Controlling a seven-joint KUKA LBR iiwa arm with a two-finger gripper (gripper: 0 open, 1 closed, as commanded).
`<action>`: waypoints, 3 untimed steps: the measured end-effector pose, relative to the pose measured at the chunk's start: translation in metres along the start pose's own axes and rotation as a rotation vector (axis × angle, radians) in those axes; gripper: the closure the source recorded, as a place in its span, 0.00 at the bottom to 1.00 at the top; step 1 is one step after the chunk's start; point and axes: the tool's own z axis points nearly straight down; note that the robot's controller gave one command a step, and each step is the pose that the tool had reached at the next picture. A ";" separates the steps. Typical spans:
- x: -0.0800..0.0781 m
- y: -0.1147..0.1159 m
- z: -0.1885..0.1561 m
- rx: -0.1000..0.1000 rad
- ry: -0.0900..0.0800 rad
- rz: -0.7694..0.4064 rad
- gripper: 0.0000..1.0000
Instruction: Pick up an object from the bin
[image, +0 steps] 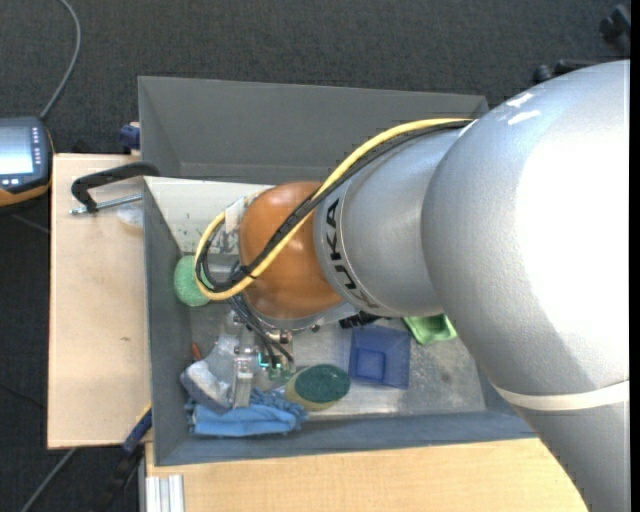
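Remote station log, items listed from the tool outward.

1. Gripper (244, 380): I see it low in the near-left corner of the bin, pointing down. I cannot tell whether it is spread or pressed together, nor whether it pinches anything.
2. Blue cloth (245, 416): crumpled against the near wall, right under the gripper's tip. Whether they touch I cannot tell.
3. Grey-white crumpled piece (205, 378): just left of the gripper, lying on the edge of the cloth.
4. Dark green round disc (320, 386): just right of the gripper, flat on the floor of the bin.
5. Blue square tray (380, 358): beside the disc, further right.
6. Bright green scrap (430, 327): beyond the tray, partly under the arm.
7. Green ball (186, 281): against the left wall, well back from the gripper.
8. Orange cover (285, 255): on the wrist above the gripper, with a yellow and black cable (300, 212) looped over it.
9. Silver arm (520, 230): entering from the right, covering much of the bin.
10. Bin (300, 120): grey metal with sloping walls and a pale, speckled floor (445, 385).
11. Room: dark ground (300, 40) round the bin, a small screen device (20, 155) at the left edge, and a thin cord (72, 35) trailing above it.
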 end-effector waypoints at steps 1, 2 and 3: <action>0.000 0.000 0.000 0.000 0.000 0.000 0.00; 0.000 0.000 0.000 0.000 0.000 0.000 0.00; 0.000 0.000 0.000 0.000 0.000 0.000 0.00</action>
